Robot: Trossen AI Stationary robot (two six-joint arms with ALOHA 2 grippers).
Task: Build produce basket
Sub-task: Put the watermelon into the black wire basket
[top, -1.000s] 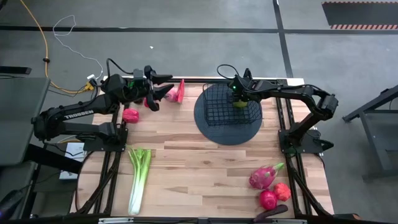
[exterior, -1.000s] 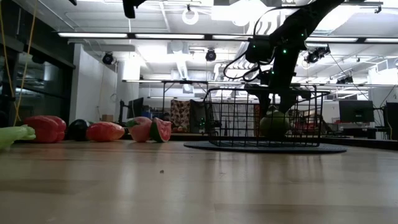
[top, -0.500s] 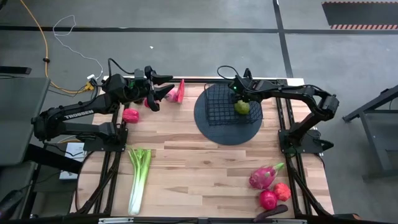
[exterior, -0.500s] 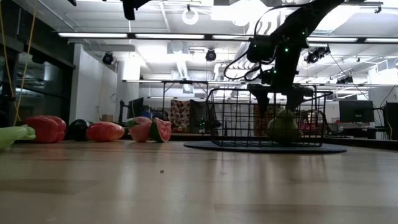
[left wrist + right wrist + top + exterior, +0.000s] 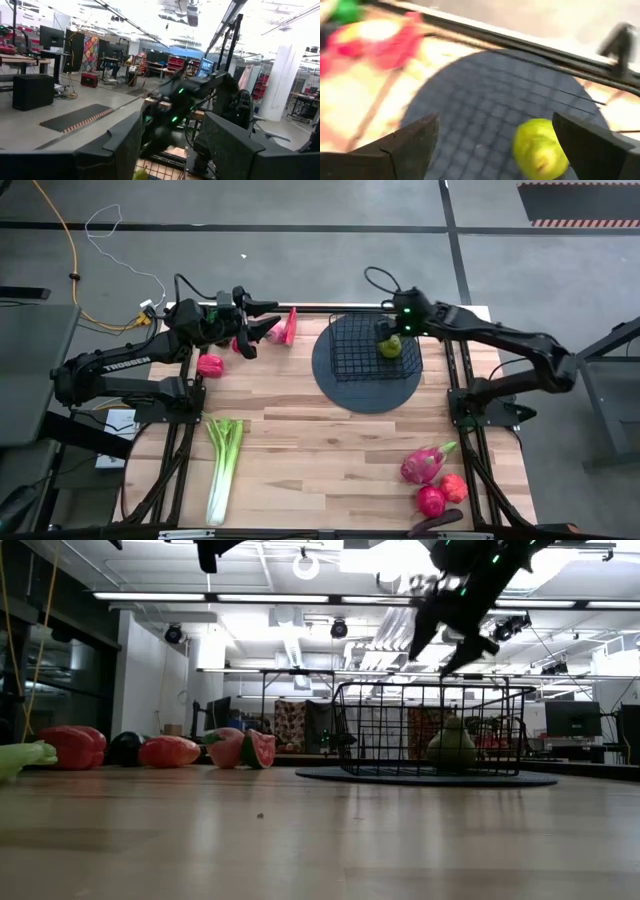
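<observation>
- Basket (image 5: 366, 348) is sitting on its dark round base at the table's far edge, right of centre, with a green pear-like fruit (image 5: 390, 347) lying inside, near its right wall.
- Seen from the low view, the fruit (image 5: 452, 746) is standing with its narrow end up.
- Right gripper (image 5: 387, 330) is hovering above the basket, fingers spread wide and holding nothing; its wrist view is looking down on the fruit (image 5: 540, 148) lying free on the mesh floor.
- Celery (image 5: 223, 467) is lying near the table's front left, long axis running front to back, leafy end toward the far side.
- Dragon fruit (image 5: 425, 463) and red pieces (image 5: 440, 494) are sitting front right.
- Left gripper (image 5: 266, 325) is hovering at the far left, fingers partly apart and empty, beside a pink slice (image 5: 288, 328).
</observation>
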